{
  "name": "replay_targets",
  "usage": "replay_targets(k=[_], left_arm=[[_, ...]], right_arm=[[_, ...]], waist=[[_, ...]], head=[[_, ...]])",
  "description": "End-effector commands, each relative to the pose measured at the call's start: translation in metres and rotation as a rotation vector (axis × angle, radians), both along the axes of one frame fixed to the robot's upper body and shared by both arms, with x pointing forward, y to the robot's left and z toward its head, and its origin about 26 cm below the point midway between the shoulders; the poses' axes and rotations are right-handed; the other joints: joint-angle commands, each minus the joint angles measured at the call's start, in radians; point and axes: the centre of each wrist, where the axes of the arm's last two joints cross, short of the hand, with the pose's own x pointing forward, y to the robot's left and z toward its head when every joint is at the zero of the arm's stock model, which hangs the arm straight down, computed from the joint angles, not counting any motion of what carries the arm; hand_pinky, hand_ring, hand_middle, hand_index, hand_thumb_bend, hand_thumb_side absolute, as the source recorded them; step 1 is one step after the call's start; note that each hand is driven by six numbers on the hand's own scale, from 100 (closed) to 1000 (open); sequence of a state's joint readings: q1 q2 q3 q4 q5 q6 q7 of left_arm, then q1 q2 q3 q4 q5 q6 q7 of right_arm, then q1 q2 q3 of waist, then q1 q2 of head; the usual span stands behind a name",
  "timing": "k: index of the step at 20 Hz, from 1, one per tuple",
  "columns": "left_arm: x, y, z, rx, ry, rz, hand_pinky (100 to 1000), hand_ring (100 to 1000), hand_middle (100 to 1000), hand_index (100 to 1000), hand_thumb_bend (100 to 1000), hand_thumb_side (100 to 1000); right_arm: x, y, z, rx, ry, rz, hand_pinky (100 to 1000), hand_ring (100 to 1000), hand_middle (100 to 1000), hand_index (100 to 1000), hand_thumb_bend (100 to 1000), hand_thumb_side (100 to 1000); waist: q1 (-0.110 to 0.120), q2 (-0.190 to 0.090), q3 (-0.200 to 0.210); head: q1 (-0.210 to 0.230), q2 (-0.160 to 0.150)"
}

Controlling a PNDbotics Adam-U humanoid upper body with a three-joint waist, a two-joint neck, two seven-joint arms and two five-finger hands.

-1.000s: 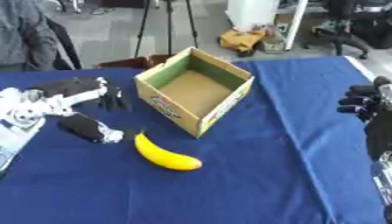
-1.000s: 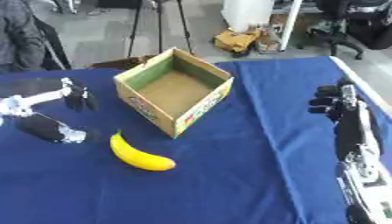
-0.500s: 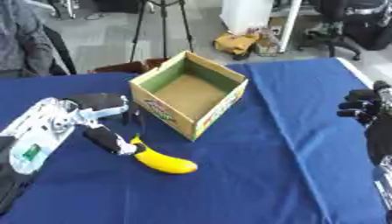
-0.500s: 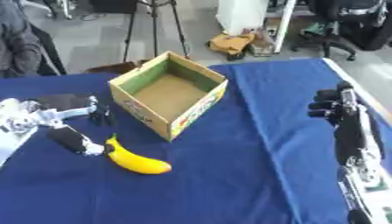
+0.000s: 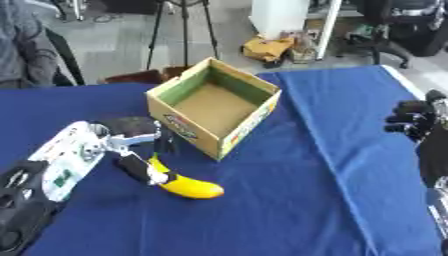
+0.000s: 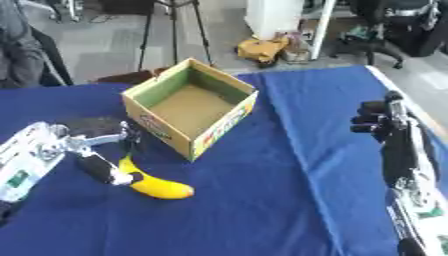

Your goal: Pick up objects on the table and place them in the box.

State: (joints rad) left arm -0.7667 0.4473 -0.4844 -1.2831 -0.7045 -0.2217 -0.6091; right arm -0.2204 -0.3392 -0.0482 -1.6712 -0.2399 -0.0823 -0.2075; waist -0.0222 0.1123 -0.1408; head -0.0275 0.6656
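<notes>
A yellow banana (image 5: 189, 186) lies on the blue tablecloth (image 5: 297, 200), just in front of the open cardboard box (image 5: 215, 107), which has nothing inside. My left hand (image 5: 131, 131) reaches in from the lower left and is open. Its fingers (image 5: 163, 144) point down beside the box's near wall, above the banana's left tip. Its thumb (image 5: 139, 169) lies against that same end of the banana. The banana rests on the cloth. My right hand (image 6: 374, 122) hangs idle at the table's right edge, fingers relaxed and slightly bent, holding nothing.
The table's far edge runs behind the box, with a brown carton (image 5: 138, 78) just beyond it. On the floor stand a tripod (image 5: 182, 30), office chairs (image 5: 411, 27) and a yellowish bundle (image 5: 267, 49). A seated person (image 5: 22, 45) is at the far left.
My left hand has moved right and nearer, from the cloth's left side to the banana's left end. The camera has also shifted. The right hand has stayed put.
</notes>
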Motion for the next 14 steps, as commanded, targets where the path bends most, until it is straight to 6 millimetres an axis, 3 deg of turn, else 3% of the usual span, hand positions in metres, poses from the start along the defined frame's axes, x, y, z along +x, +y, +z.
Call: replay_targets(k=[1,14], left_arm=[[0.003,-0.006,0.008,0.011,-0.042,-0.027,675,634,648,743,348,515],[0.003,-0.015,-0.014,0.037,-0.007,-0.073,682,629,638,737,315,499]], right_arm=[[0.002,-0.002,0.012,-0.016,-0.031,0.010,544,557,537,606,100,867],[0.002,-0.002,0.012,-0.013,-0.033,0.012,544,557,537,605,100,870]], waist=[[-0.003,-0.009,-0.003],[-0.005,-0.004,-0.008]], head=[[0.005,-0.013],[-0.002,-0.020]])
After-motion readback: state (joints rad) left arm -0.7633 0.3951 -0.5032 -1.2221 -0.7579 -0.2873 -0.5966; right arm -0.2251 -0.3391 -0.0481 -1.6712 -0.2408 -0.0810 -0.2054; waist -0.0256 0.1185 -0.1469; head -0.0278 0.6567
